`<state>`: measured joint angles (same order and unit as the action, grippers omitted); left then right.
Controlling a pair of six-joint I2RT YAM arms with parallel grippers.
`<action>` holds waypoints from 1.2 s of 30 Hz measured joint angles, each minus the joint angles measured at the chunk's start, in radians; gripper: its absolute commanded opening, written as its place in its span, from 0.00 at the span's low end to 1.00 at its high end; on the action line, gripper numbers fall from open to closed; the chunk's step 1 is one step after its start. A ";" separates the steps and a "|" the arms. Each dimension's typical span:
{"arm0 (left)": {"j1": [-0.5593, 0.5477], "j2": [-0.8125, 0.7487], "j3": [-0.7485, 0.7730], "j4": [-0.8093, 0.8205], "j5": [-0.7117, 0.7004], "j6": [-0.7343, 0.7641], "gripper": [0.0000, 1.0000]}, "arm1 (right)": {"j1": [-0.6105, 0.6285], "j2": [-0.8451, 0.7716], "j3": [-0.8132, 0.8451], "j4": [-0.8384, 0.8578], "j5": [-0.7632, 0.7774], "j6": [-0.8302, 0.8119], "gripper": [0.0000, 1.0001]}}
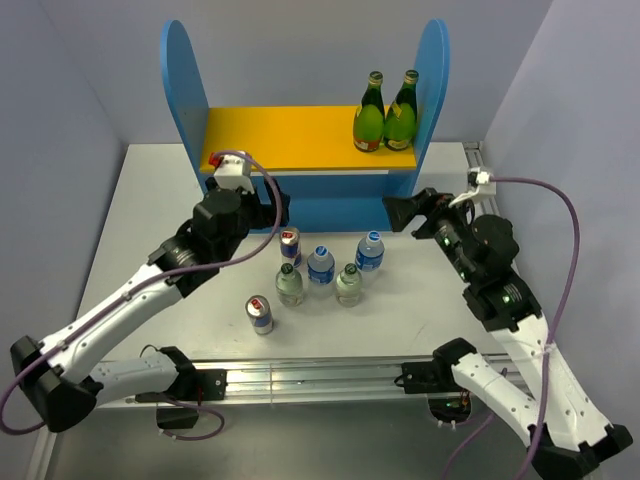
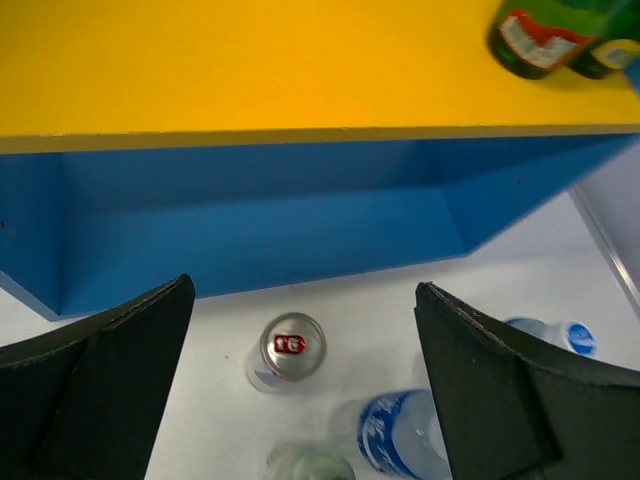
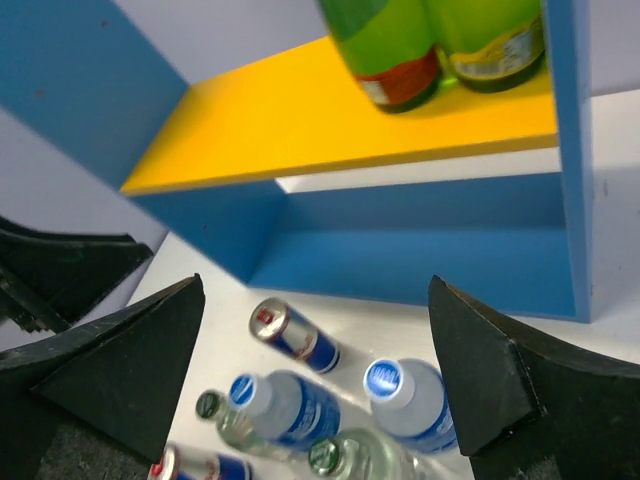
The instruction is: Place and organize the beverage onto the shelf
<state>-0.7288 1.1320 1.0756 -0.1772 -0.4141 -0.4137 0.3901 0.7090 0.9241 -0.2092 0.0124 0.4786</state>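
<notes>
The six drinks stand on the table in front of the blue shelf (image 1: 430,80) with its yellow upper board. They are one can (image 1: 290,243), a second can (image 1: 259,313), two water bottles (image 1: 320,265) (image 1: 369,251) and two green-capped bottles (image 1: 289,284) (image 1: 348,284). My left gripper (image 1: 280,212) is open and empty, above and just behind the rear can (image 2: 288,347). My right gripper (image 1: 395,213) is open and empty, to the right of the group. In its view I see the can (image 3: 295,335) and both water bottles (image 3: 285,405) (image 3: 405,395).
Two dark green yellow-labelled bottles (image 1: 385,115) stand at the right end of the yellow board (image 1: 280,135). The shelf's lower level (image 2: 250,220) holds nothing. A metal rail (image 1: 310,378) runs along the table's near edge. Grey walls close in left, right and behind.
</notes>
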 measured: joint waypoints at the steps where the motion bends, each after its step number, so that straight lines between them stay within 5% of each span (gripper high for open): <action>1: -0.021 -0.020 0.000 -0.013 -0.011 0.000 0.99 | 0.020 -0.023 -0.004 -0.019 0.009 -0.006 1.00; 6: -0.189 -0.113 -0.018 -0.051 -0.112 -0.019 0.99 | 0.102 -0.158 -0.083 -0.074 0.087 -0.018 1.00; 12: -0.393 -0.068 -0.081 -0.047 -0.182 -0.050 0.99 | 0.136 -0.126 -0.178 -0.120 0.198 -0.018 1.00; 30: -0.426 0.260 -0.127 0.092 -0.194 -0.069 0.99 | 0.142 -0.103 -0.231 -0.163 0.294 -0.002 1.00; 32: -0.426 0.274 -0.125 0.110 -0.204 -0.070 0.95 | 0.142 -0.092 -0.231 -0.158 0.294 0.000 1.00; 36: -0.426 0.307 -0.121 0.140 -0.227 -0.072 0.66 | 0.142 -0.074 -0.240 -0.137 0.292 0.001 0.99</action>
<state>-1.1553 1.4387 0.9550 -0.0368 -0.6407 -0.4858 0.5323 0.6346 0.6842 -0.3462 0.3046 0.4793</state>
